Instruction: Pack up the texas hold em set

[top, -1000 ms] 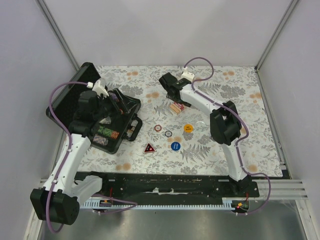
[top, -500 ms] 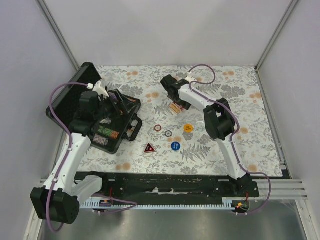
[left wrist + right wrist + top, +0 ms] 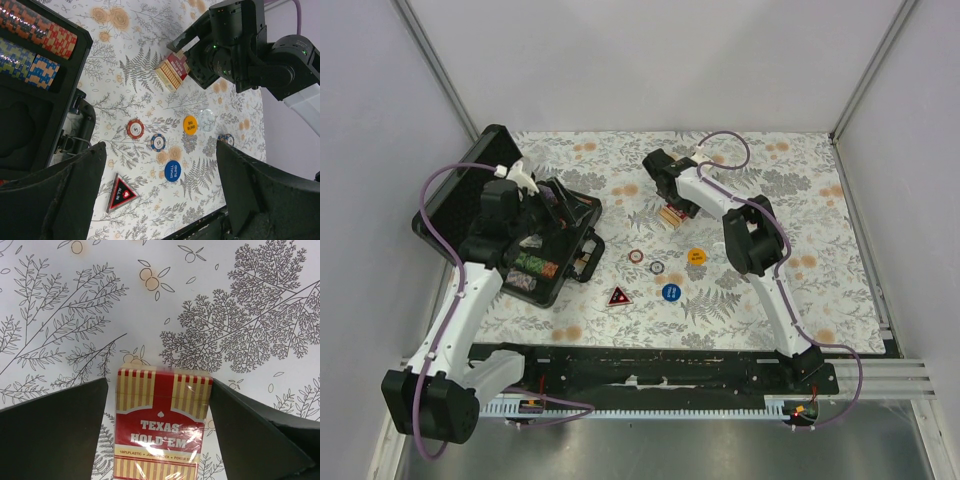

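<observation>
Right gripper [image 3: 159, 385] lower, astride card box [image 3: 160, 432]

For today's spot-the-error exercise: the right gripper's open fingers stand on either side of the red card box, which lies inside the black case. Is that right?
Not quite. The card box lies on the floral table, not inside the case. The right wrist view shows the patterned surface all around it. The rest holds: the right gripper has its open fingers on either side of the box.

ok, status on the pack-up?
Left fingers open, empty, over the open case. Right fingers open, straddling the card box, not gripped. Buttons, triangle loose on table. Nothing in the way.
</observation>
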`<state>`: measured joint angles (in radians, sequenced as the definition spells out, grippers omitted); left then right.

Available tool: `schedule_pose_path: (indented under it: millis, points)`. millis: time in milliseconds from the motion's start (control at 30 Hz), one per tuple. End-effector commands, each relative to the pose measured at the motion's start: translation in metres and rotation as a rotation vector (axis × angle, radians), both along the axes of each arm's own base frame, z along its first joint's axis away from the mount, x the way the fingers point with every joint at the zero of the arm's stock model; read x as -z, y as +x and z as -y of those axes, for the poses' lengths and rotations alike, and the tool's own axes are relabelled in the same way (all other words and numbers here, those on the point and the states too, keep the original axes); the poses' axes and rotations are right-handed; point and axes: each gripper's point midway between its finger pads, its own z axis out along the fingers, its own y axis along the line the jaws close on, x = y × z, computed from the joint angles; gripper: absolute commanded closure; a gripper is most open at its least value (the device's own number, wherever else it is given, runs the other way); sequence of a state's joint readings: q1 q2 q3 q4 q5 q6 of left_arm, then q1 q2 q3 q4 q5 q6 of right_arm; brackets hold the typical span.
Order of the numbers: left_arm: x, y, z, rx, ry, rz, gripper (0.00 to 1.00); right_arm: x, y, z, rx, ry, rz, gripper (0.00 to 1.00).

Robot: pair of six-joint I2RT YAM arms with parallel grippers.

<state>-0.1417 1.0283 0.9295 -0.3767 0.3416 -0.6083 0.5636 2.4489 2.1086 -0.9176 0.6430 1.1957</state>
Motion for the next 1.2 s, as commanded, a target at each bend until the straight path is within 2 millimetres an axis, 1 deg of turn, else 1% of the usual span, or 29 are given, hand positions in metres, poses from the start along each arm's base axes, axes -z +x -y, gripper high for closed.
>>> schedule_pose_path:
  millis: [0,33,67,167,200,267,367,500,600,667,700,733,867,900,967,1067,1133,1167]
  points:
    - [-0.015,0.005,0.0,0.012,0.022,0.045,0.05,-0.001,-0.001,-0.005,0.006,0.034,-0.002,0.18]
    - [-0.014,0.006,-0.001,0.01,0.021,0.039,0.05,-0.003,-0.001,-0.005,0.001,0.031,-0.003,0.24]
    - [-0.013,0.007,0.0,0.011,0.021,0.038,0.05,-0.006,-0.001,-0.005,-0.007,0.032,-0.001,0.28]
    - [-0.009,0.009,0.002,0.023,0.011,0.027,0.05,-0.018,0.0,-0.007,-0.04,0.035,0.005,0.37]
    - [-0.008,0.01,0.004,0.03,0.005,0.032,0.06,-0.024,0.0,-0.009,-0.05,0.049,0.008,0.39]
    - [-0.002,0.012,0.007,0.038,-0.013,0.025,0.06,-0.036,0.0,-0.013,-0.074,0.087,0.014,0.43]
    - [0.011,0.013,0.017,0.069,-0.06,0.015,0.06,-0.062,0.001,-0.019,-0.109,0.18,0.021,0.47]
    - [0.028,0.016,0.04,0.144,-0.089,0.025,0.07,-0.088,-0.006,-0.023,-0.147,0.34,-0.008,0.51]
    - [0.042,0.02,0.065,0.197,-0.055,0.02,0.08,-0.096,-0.018,-0.03,-0.162,0.453,-0.05,0.53]
    - [0.05,0.022,0.087,0.236,-0.037,0.019,0.09,-0.098,-0.028,-0.037,-0.181,0.511,-0.082,0.53]
    - [0.049,0.027,0.096,0.246,-0.038,0.038,0.09,-0.104,-0.031,-0.04,-0.191,0.535,-0.081,0.53]
    - [0.047,0.031,0.104,0.257,-0.037,0.054,0.09,-0.105,-0.035,-0.043,-0.195,0.561,-0.092,0.53]
    - [0.044,0.048,0.121,0.246,-0.072,0.072,0.11,-0.118,-0.054,-0.051,-0.219,0.647,-0.117,0.53]
    - [0.039,0.051,0.125,0.252,-0.088,0.093,0.11,-0.121,-0.058,-0.052,-0.223,0.667,-0.121,0.53]
    - [0.034,0.056,0.13,0.254,-0.115,0.121,0.11,-0.12,-0.065,-0.053,-0.222,0.684,-0.132,0.53]
    - [0.027,0.058,0.145,0.279,-0.132,0.166,0.11,-0.123,-0.071,-0.055,-0.22,0.708,-0.142,0.52]
    - [0.031,0.057,0.154,0.287,-0.118,0.168,0.11,-0.126,-0.074,-0.057,-0.22,0.729,-0.145,0.51]
    - [0.036,0.058,0.157,0.271,-0.104,0.153,0.11,-0.127,-0.076,-0.059,-0.221,0.74,-0.15,0.51]
